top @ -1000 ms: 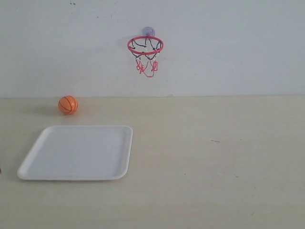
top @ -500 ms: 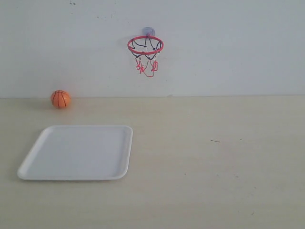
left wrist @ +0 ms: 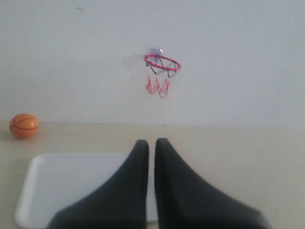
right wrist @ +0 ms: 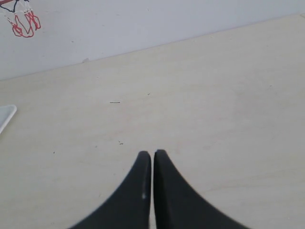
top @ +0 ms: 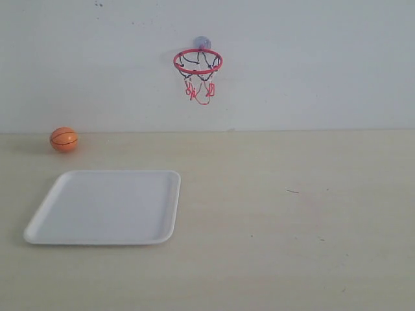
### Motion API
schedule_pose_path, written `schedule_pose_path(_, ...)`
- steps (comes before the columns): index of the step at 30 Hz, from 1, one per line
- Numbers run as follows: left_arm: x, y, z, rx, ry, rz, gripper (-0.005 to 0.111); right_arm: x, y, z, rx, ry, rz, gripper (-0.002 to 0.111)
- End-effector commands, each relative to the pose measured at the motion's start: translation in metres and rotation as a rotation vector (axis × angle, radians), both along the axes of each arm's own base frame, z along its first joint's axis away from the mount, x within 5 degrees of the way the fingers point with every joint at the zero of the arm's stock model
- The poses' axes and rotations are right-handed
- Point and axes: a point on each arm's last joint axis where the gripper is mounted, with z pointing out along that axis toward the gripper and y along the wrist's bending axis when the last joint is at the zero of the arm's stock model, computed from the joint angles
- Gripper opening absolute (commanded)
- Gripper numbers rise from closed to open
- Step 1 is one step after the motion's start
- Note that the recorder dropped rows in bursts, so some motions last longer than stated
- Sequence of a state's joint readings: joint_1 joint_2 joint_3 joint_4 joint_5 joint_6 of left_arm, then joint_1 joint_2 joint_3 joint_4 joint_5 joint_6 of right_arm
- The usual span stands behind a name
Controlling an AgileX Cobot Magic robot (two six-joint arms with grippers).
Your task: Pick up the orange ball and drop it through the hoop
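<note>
The orange ball (top: 64,139) lies on the table at the far left, close to the wall, beyond the white tray; the left wrist view also catches the orange ball (left wrist: 24,126). The hoop (top: 198,61), with its red ring and string net, hangs on the wall above the table on a bluish suction cup; the hoop (left wrist: 162,63) also shows in the left wrist view, and its net (right wrist: 22,21) and a bit of the ring in the right. Neither arm appears in the exterior view. My left gripper (left wrist: 152,142) is shut and empty on the near side of the tray. My right gripper (right wrist: 152,153) is shut and empty over bare table.
A white tray (top: 159,214) lies flat on the left half of the table, in front of the ball, and its edge (left wrist: 29,186) shows beyond my left gripper. The light wooden table (top: 292,227) meets a white wall at the back.
The ball has rolled to the left along the wall, from beside the tray's far-left corner out past it. Hoop and tray have not moved.
</note>
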State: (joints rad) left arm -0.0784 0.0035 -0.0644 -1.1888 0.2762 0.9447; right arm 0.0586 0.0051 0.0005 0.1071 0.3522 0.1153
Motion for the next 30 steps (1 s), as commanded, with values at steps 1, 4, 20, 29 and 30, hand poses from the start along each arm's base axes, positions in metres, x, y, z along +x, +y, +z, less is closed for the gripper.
schedule_pose_path(1,0.003,0.014,0.003,-0.321,0.036,0.132,0.004,0.000,-0.001,0.001,-0.011,-0.012,-0.009,0.001)
schedule_pose_path(4,0.004,0.017,-0.006,-0.091,0.083,0.204,0.004,0.000,-0.001,0.001,-0.011,-0.012,-0.009,0.001)
schedule_pose_path(20,0.006,0.026,-0.040,0.094,0.249,0.316,0.004,0.000,-0.001,0.002,-0.010,-0.022,-0.010,0.001)
schedule_pose_path(29,0.006,0.026,-0.040,0.094,0.249,0.316,0.004,0.000,-0.001,0.002,-0.010,-0.022,-0.010,0.001)
schedule_pose_path(30,0.006,0.026,-0.040,0.094,0.249,0.316,0.004,0.000,-0.001,0.002,-0.010,-0.022,-0.010,0.001)
